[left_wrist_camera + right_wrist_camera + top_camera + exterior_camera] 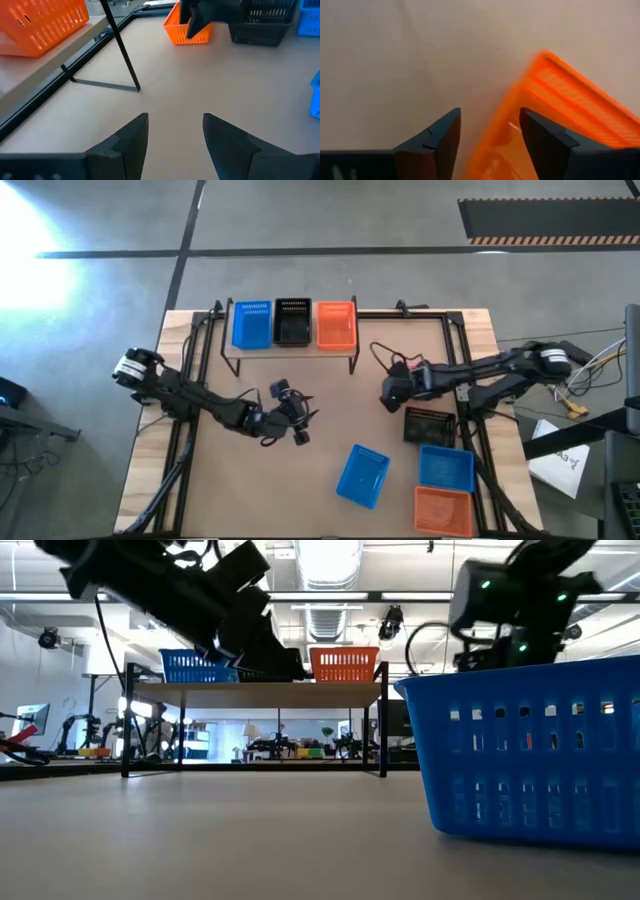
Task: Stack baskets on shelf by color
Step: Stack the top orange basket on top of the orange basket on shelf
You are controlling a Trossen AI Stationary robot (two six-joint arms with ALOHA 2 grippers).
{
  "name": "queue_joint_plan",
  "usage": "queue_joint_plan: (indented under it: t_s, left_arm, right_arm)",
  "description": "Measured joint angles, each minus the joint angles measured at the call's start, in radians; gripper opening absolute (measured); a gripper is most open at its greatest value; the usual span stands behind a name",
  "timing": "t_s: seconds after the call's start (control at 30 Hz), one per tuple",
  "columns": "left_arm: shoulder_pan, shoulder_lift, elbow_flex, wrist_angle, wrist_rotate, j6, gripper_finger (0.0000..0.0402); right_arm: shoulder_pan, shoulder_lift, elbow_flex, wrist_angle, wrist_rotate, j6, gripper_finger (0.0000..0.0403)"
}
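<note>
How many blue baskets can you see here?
3: one on the shelf at its left end, one tilted on the table's middle front, one at the right front. Stacked ones may be hidden.

Grey concrete floor [330,220] (striped mat [545,220] beyond), ceiling lights [330,560]

No readable text, label or number anywhere.

The shelf [290,350] stands at the bench's [330,410] far edge, three baskets [292,323] side by side on it. Four more baskets [440,470] lie on the bench's near right. The left hand [300,420] hangs mid-bench, the right hand [388,393] right of centre.
</note>
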Motion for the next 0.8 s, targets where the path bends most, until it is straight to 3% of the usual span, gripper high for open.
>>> queue_joint_plan:
  t_s: [0.23,0.53,0.8]
  left_arm:
    - [0.000,0.000,-0.023,0.044,0.002,-0.001,0.0173]
    - [0.000,0.000,-0.020,0.043,0.003,-0.001,0.0173]
    - [0.000,-0.001,-0.020,0.043,0.004,0.000,0.0173]
  right_arm:
    - [-0.027,0.128,0.073,-0.077,-0.006,-0.037,0.0140]
    - [0.032,0.071,0.083,-0.140,-0.007,-0.091,0.0017]
    - [0.160,-0.057,0.233,-0.322,0.083,-0.185,0.0009]
